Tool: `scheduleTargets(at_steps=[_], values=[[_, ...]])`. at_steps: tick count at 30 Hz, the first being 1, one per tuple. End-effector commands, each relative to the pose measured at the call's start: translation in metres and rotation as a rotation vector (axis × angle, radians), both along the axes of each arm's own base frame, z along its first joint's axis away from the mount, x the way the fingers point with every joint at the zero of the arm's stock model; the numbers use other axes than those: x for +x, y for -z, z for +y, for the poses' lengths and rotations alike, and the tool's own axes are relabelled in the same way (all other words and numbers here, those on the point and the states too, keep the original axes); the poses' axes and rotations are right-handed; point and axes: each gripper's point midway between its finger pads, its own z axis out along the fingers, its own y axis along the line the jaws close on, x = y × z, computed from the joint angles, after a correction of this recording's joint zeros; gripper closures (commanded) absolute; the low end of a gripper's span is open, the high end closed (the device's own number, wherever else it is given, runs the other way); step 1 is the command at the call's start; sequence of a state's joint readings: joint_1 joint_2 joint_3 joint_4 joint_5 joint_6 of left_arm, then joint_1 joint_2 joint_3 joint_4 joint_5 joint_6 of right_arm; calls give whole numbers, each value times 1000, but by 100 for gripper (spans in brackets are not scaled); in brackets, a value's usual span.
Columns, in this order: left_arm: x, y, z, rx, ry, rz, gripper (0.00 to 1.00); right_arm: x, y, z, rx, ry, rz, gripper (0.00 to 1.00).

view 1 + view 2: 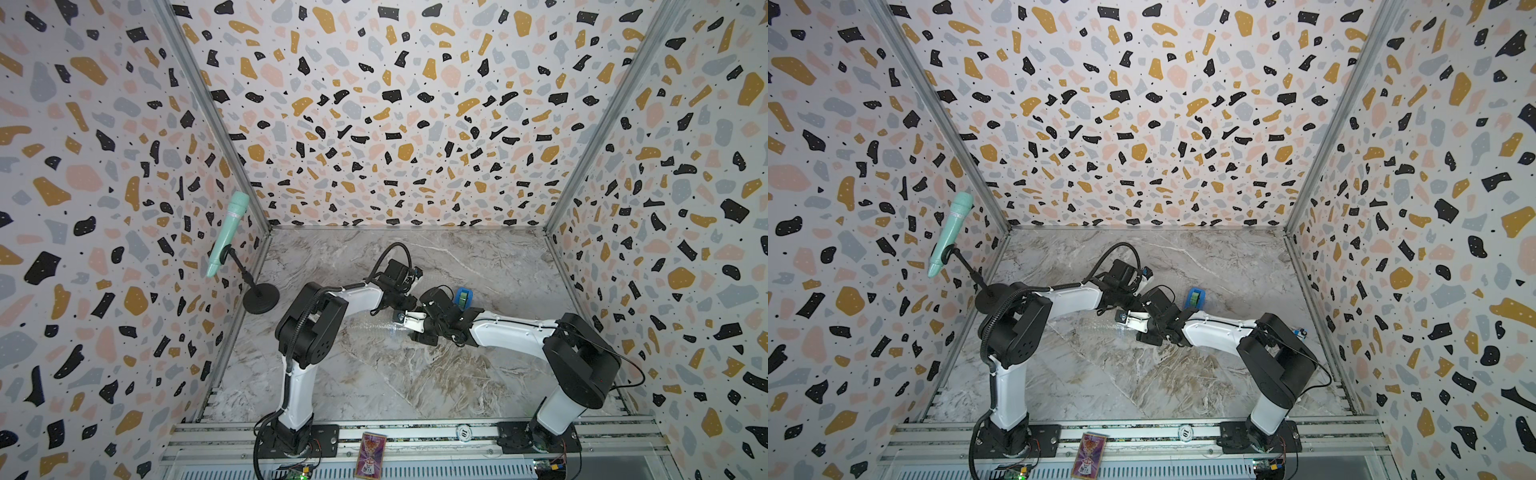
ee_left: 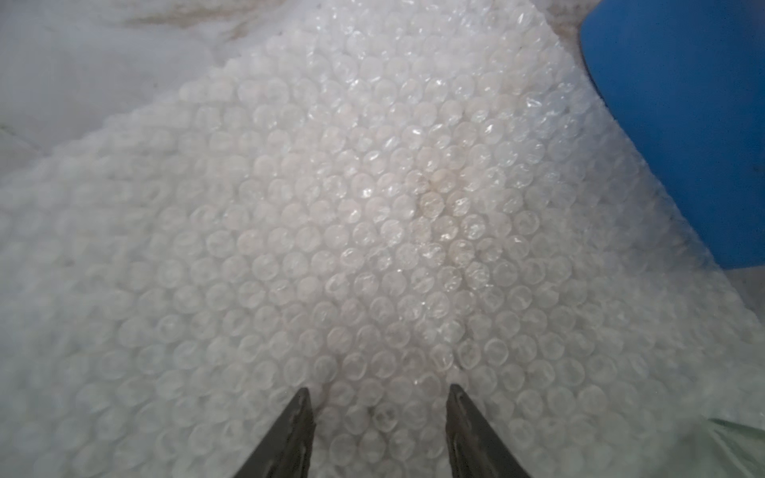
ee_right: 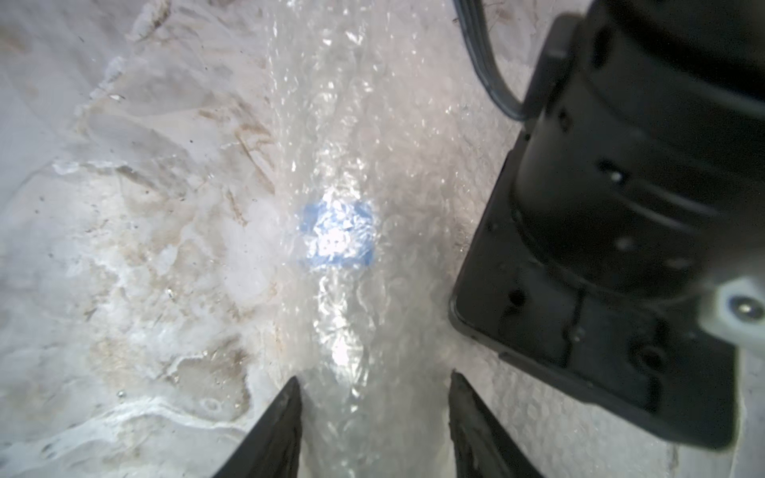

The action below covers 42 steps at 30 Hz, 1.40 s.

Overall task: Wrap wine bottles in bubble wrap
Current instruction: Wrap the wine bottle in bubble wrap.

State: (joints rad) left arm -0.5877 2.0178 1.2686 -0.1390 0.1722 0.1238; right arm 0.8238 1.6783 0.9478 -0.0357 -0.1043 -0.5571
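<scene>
My left end effector (image 2: 379, 387) stands apart over the bubble wrap (image 2: 331, 207); my right end effector (image 3: 374, 375) flanks the wrapped wine bottle (image 3: 337, 236), and I cannot tell whether it is clamped.

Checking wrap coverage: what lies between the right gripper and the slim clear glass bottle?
Transparent bubble wrap: in the right wrist view it covers the bottle, whose blue-marked label shows through, just ahead of the right gripper.

The walls (image 1: 395, 104) carry a white terrazzo print of black, ochre, pink and grey blotches, the table (image 1: 415, 374) is grey-beige veined marble, the microphone (image 1: 228, 232) is mint green on a black stand (image 1: 261, 300), the tape dispenser (image 1: 463, 298) is blue, and the bubble wrap (image 2: 352, 227) is clear with round bubbles
</scene>
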Motion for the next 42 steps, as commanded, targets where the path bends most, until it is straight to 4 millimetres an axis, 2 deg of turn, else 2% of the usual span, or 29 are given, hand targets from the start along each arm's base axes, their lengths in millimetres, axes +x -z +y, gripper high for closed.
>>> scheduleTargets(at_steps=[1,6,12,17,22,26,28,34,38,42], values=[[-18,-2,17,52,22,38,43,-17,45,-34,-134,69,177,46],[-5,-30,31,33,-5,-40,34,-11,41,-41,-122,98,202,45],[11,-82,73,25,-72,-257,33,-4,35,-42,-59,121,261,47],[0,-127,106,105,-32,-496,32,0,34,-39,-16,126,310,49],[-36,-129,106,157,182,-632,31,2,31,-32,15,116,344,50],[-76,-111,92,257,414,-792,24,3,30,-29,26,113,361,50],[-89,-104,85,312,476,-883,21,2,31,-29,30,111,371,51],[-104,-81,70,387,569,-952,22,2,31,-29,53,117,414,52],[-99,-77,60,437,583,-1003,21,4,29,-28,71,118,428,53],[-94,-63,48,461,645,-988,21,6,28,-27,76,122,441,53]])
